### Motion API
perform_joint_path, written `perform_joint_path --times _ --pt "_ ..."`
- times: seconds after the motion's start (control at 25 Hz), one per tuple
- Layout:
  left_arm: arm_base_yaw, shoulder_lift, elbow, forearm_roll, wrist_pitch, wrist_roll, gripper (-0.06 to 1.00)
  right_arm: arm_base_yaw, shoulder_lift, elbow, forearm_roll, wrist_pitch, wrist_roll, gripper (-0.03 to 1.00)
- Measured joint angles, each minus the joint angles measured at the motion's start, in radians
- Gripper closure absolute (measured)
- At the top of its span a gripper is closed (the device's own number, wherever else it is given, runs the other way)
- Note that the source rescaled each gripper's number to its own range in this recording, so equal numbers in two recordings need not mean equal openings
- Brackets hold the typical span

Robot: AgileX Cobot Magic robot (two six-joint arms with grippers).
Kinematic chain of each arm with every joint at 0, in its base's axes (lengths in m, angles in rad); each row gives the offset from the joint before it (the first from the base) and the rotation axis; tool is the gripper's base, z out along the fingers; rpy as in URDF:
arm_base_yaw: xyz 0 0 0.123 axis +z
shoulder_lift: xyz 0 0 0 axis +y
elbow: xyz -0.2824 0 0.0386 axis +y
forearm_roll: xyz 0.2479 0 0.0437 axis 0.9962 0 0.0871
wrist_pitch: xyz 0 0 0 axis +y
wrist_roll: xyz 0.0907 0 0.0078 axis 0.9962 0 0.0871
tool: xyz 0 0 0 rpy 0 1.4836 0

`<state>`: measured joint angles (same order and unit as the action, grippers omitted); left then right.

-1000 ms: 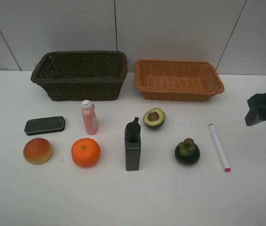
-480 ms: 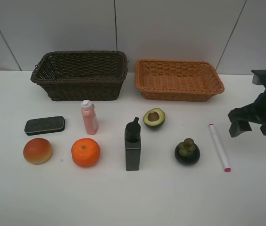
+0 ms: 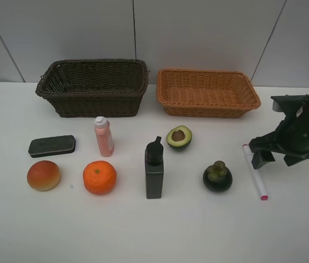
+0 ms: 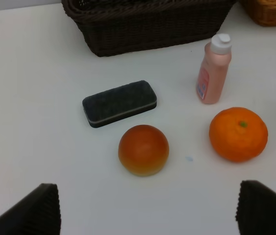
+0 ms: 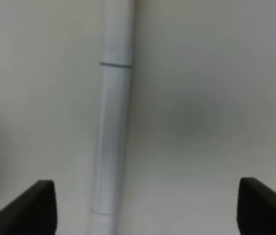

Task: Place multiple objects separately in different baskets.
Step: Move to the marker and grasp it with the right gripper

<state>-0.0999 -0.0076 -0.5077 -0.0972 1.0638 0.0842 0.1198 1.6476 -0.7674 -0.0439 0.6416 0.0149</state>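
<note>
Plainly, nothing is sorted yet: no object shows in either basket, and all eight stand or lie on the white worktop (image 3: 143,230).

The black bottle (image 3: 154,172) serves as the landmark, with sides as the high view shows them.
- **Baskets:** the dark basket (image 3: 97,104) sits beyond the black bottle to its left, and the orange-tan basket (image 3: 206,109) beyond it to its right.
- **Left of it:** the pink bottle (image 3: 103,138) stands left of it and a little farther back, with the eraser (image 3: 52,146) farther left. The orange (image 3: 99,177) lies near it on the left, and the peach-coloured fruit (image 3: 44,175) lies beyond that.
- **Right of it:** the halved avocado (image 3: 179,137) is near it, to the right and a little farther back, and the mangosteen (image 3: 217,176) is to its right. The marker (image 3: 255,172) is farther right again, well apart from it.

The right tool (image 3: 278,158) hangs low over the marker with its jaws spread wide. In the wrist view the marker (image 5: 111,137) runs between the two fingers, nearer one and touched by neither. I judge the first pick to be only beginning, so all eight placements are left. The left tool (image 4: 150,215) waits on the near side, short of the peach-coloured fruit and the orange, jaws apart, holding nothing.

Both baskets are stiff woven wicker and rectangular, the dark one deeper and the tan one shallow. The bottles look like smooth plastic: the black one is square and tall, the pink one round with a white cap. The eraser is a rounded, felt-like block. The fruits are round, and the mangosteen is glossy with a knobbly top. The marker is a slim, smooth cylinder that could roll.
</note>
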Motion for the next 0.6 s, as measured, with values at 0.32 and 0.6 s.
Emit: perform_joint_path --times 0.32,0.6 --pt "0.0 0.0 0.0 0.0 0.0 0.0 0.1 0.042 0.061 0.0 0.023 -0.024 -0.001 0.06" --pt "0.0 0.0 0.0 0.0 0.0 0.0 0.1 0.047 0.13 -0.001 0.024 -0.041 -0.001 0.06"
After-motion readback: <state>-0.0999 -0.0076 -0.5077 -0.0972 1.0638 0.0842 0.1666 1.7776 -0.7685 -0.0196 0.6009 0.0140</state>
